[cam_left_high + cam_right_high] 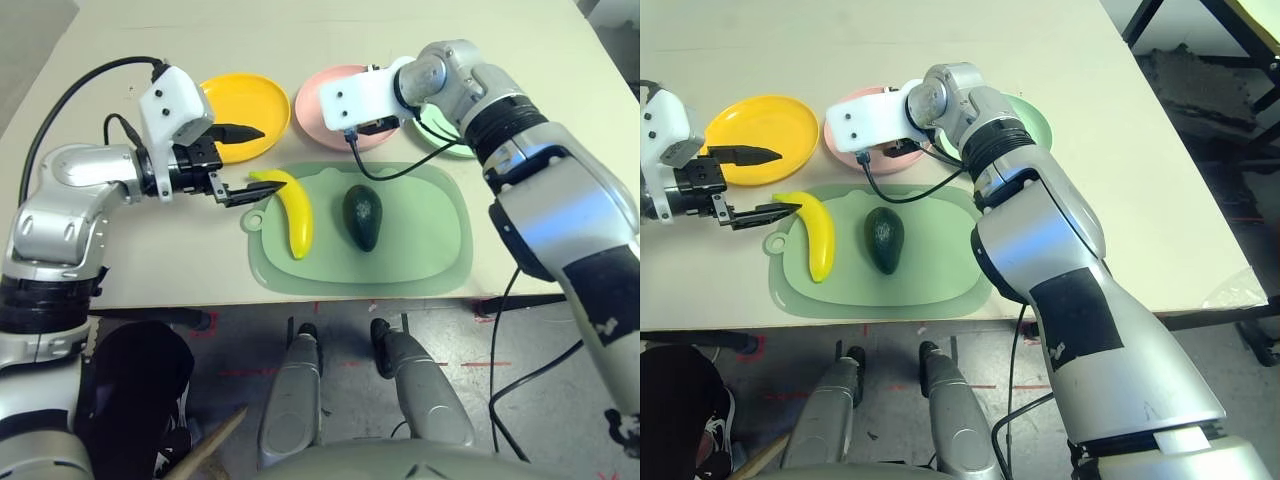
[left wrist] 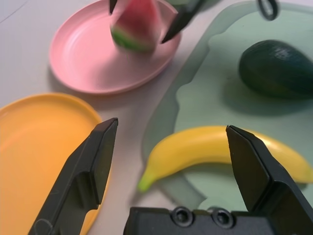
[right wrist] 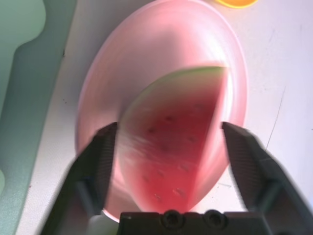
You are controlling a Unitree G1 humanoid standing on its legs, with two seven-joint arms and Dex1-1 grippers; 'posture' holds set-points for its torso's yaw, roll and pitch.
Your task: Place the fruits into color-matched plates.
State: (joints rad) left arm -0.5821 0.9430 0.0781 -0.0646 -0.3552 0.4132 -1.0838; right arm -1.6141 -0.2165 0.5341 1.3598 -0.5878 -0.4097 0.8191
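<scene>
Right hand (image 3: 168, 142) was over the pink plate (image 3: 122, 63), its two fingers standing apart with the watermelon wedge (image 3: 171, 142) between them. Wedge blurred; gaps showed on both sides, so I judged it released or just being released, not gripped. It sat over the plate's middle, the red fruit to the pink plate being the colour match asked for. The left wrist view showed the wedge inside the plate's rim, rind side low; whether it rested on the plate I could not tell.

Left hand (image 1: 238, 160) was open and empty, fingers spread wide, pointed across the near end of the banana (image 1: 292, 212). One finger hung over the rim of the yellow plate (image 1: 250, 100), the other by the banana's tip. Not touching it, as far as could be seen. The placing looked like a set-up for a grasp on the banana, with its matching plate just beside.

Banana and avocado (image 1: 362, 215) lay side by side, apart, on the pale green mat (image 1: 440, 250) on the counter (image 1: 300, 30). Green plate (image 1: 1035, 120) sat behind the right forearm, mostly hidden. Yellow plate bare.

Judgement: one fruit of three about done; banana next, avocado after.
</scene>
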